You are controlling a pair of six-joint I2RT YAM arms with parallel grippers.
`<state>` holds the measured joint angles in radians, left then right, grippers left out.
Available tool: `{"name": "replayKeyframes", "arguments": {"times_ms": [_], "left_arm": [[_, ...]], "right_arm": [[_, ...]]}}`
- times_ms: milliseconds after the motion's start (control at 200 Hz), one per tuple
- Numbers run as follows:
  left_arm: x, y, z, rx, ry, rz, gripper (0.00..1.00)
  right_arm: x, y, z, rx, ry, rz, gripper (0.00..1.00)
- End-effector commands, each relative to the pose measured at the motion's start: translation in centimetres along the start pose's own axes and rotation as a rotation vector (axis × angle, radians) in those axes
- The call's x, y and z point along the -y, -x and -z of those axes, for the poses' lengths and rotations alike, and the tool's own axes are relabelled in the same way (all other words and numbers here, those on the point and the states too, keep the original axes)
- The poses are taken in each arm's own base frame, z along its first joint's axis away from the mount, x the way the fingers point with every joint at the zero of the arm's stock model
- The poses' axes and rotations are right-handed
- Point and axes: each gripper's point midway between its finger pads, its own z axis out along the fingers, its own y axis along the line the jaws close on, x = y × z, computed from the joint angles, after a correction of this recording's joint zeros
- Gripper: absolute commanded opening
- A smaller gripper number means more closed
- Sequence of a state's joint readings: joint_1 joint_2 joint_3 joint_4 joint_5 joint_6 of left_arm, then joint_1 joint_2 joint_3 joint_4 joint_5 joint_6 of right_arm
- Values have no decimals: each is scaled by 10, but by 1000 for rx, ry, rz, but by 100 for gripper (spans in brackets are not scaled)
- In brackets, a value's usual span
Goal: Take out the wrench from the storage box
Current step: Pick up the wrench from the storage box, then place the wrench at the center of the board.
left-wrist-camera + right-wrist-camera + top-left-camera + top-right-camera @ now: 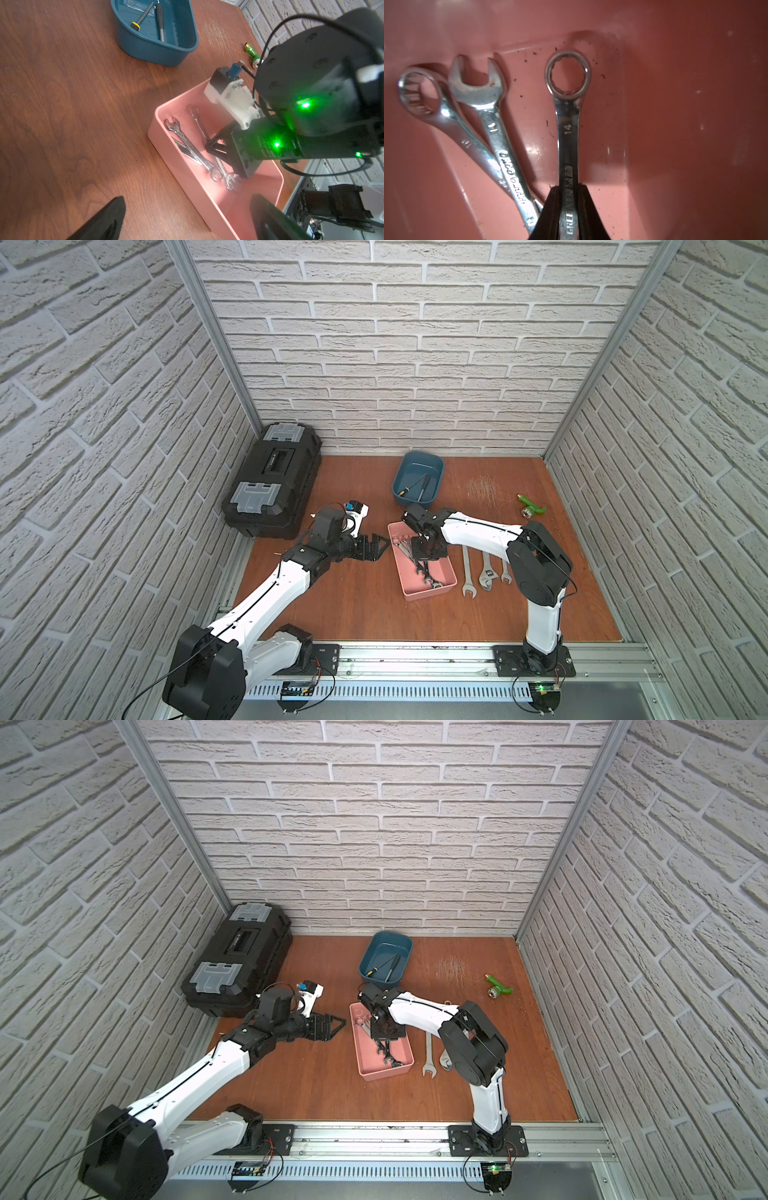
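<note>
Partly hidden, right tool (568,188) clamping wrench (568,128) shank (lower end cut off), left tool (376,548) splayed wide.

Robot laboratory cell dressed as a workshop: brick-patterned wall panels (415,364) meet at bare aluminium posts (214,335) and enclose a wooden tabletop (353,605) on three sides. The left robot arm (266,595) and the right robot arm (478,533) are bolted to an aluminium rail (415,655) along the open edge, with exposed circuit boards (297,690) below it. The workshop dressing consists of a black toolbox (270,481), a pink tray (428,594) of wrenches (187,143), larger wrenches (467,572) laid on the tabletop, and a blue tub (400,479) holding screwdrivers (160,20).
</note>
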<state>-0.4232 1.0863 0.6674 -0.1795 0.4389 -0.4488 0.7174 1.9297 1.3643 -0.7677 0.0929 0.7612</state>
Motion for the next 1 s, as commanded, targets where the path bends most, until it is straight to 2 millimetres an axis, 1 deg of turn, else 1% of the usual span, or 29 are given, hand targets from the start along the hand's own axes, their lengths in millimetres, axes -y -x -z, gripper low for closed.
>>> {"name": "replayKeyframes", "arguments": {"times_ms": [0, 145, 385, 475, 525, 595, 745, 890, 995], "left_arm": [[5, 6, -2, 16, -23, -14, 98], [6, 8, -4, 12, -28, -15, 98], [5, 8, -5, 11, -25, -15, 98], [5, 9, -6, 11, -27, -15, 98], [6, 10, -6, 12, -28, -18, 98], [5, 10, -6, 14, -26, -20, 98], [5, 11, -7, 13, -29, -19, 98], [6, 13, -8, 16, -35, -21, 98], [7, 14, -10, 10, -40, -18, 98]], "right_arm": [[-6, 19, 41, 109, 46, -24, 6], [-5, 25, 62, 149, 47, -13, 6], [5, 33, 98, 207, 24, 28, 6], [8, 32, 103, 206, 26, 35, 6], [14, 32, 107, 204, 19, 36, 6], [24, 33, 115, 215, 6, 45, 6], [62, 30, 123, 197, -49, 52, 6], [99, 17, 120, 154, -65, 57, 6], [132, 7, 114, 119, -93, 51, 6]]}}
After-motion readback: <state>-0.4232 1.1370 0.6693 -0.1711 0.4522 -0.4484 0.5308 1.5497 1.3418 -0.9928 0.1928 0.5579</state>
